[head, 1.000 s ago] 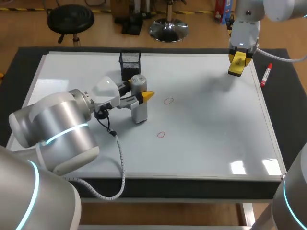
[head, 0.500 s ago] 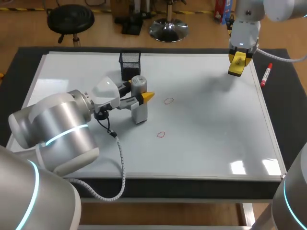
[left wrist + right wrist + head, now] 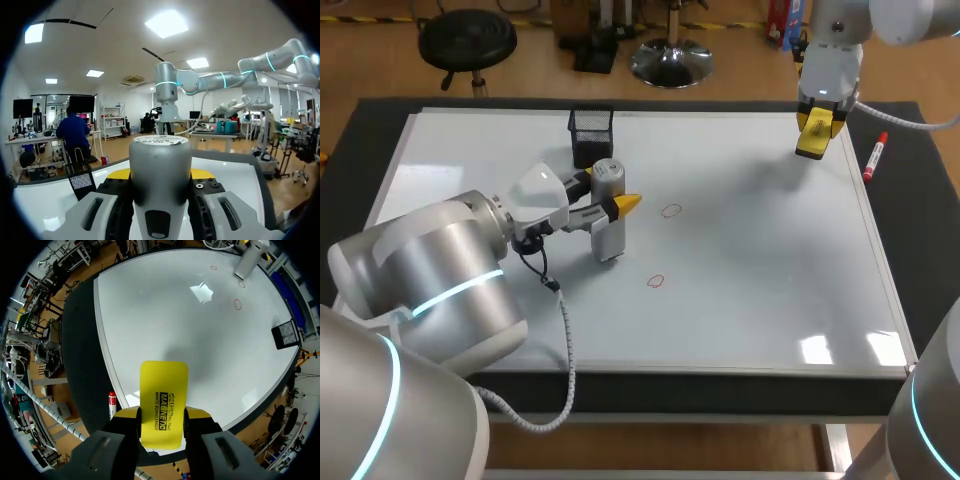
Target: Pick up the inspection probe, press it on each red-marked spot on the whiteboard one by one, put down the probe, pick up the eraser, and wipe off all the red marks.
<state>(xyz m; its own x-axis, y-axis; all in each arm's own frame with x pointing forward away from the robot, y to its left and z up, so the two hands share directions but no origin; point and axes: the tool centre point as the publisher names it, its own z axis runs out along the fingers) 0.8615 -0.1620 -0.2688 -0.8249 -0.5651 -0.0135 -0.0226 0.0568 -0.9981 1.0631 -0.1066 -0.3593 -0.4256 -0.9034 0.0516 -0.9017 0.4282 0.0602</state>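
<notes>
The inspection probe (image 3: 608,215), a grey-topped white cylinder, stands upright over the whiteboard (image 3: 770,260) with my left gripper (image 3: 616,203) shut on it. It is left of two red marks (image 3: 671,211) (image 3: 656,281) and touches neither. In the left wrist view the probe (image 3: 160,175) fills the gap between the fingers (image 3: 202,173). At the board's far right my right gripper (image 3: 817,135) hangs above the surface, shut on the yellow eraser (image 3: 163,402). From there the red marks (image 3: 237,303) and the probe (image 3: 247,262) show far ahead.
A black mesh pen holder (image 3: 591,135) stands at the back of the board, just behind the probe. A red marker (image 3: 875,157) lies on the dark mat right of the board, beside the right gripper. The board's front edge runs well in front of the lower mark.
My left arm's elbow has shifted slightly toward the front, and the probe has barely moved with it. The right arm has kept still.
</notes>
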